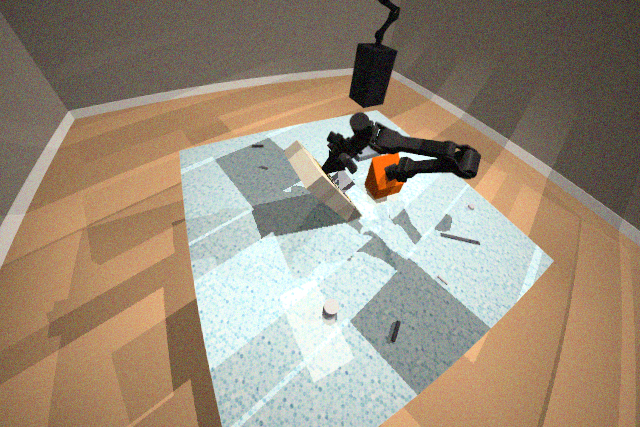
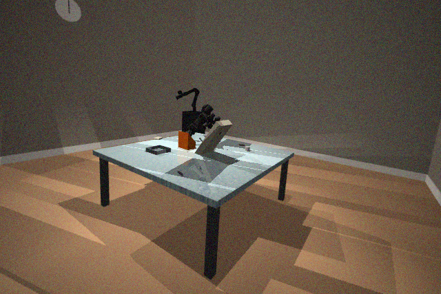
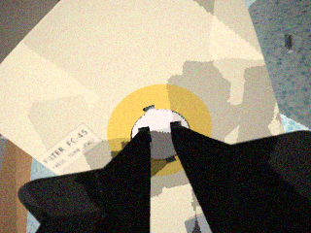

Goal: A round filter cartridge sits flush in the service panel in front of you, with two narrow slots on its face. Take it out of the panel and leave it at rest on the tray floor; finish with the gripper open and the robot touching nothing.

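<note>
The tan service panel (image 1: 317, 179) (image 2: 213, 138) (image 3: 121, 58) stands tilted on the table. In the wrist view the round white filter cartridge (image 3: 157, 117) sits in it inside a yellow ring (image 3: 194, 112). A label (image 3: 68, 148) reading FILTER FC-45 is at the ring's lower left. My gripper (image 3: 158, 129) (image 1: 337, 172) is pressed against the panel face. Its two fingertips stand a narrow gap apart on the cartridge face, apparently in the two slots, with the cartridge's middle showing between them. A dark shallow tray (image 2: 149, 149) lies on the table left of the panel.
An orange block (image 1: 379, 179) (image 2: 185, 140) stands under my arm beside the panel. A small grey cylinder (image 1: 330, 308) and dark rods (image 1: 460, 238) (image 1: 394, 330) lie on the table (image 1: 248, 277). A black pedestal (image 1: 372, 76) with a second arm stands behind the table.
</note>
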Controlling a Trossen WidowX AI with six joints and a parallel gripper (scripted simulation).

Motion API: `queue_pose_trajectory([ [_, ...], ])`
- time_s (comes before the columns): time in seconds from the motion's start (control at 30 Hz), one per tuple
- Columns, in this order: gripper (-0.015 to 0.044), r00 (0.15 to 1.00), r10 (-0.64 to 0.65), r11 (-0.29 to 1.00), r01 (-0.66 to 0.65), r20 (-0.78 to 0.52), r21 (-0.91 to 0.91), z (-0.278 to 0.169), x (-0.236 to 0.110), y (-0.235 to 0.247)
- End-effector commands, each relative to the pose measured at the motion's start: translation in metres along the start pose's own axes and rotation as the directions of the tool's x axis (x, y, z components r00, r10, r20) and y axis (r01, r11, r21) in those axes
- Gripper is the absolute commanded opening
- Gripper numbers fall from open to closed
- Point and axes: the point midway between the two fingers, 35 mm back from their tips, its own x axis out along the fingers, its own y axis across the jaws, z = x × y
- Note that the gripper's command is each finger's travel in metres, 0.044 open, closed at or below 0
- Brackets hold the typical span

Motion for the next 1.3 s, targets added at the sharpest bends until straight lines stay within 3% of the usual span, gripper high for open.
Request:
queue_pose_trajectory([
  [0.0, 0.009, 1.0, -0.006, 1.0, 0.006, -0.001, 0.002, -0.0007, 0.0036, -0.0007],
  [0.2, 0.009, 1.0, -0.006, 1.0, 0.006, -0.001, 0.002, -0.0007, 0.0044, -0.0007],
  [0.53, 0.0003, 1.0, 0.001, 1.0, -0.001, 0.001, 0.002, 0.0002, 0.0004, -0.0001],
  [0.67, 0.0, 1.0, 0.0, 1.0, 0.0, 0.001, 0.02, 0.0001, 0.0011, -0.0002],
  [0.97, 0.0, 1.0, -0.005, 0.954, 0.005, -0.001, 0.3, -0.0006, 0.0043, -0.0007],
  [1.27, 0.0, 1.0, -0.006, 0.816, 0.005, -0.001, 0.578, -0.0006, 0.0049, -0.0007],
])
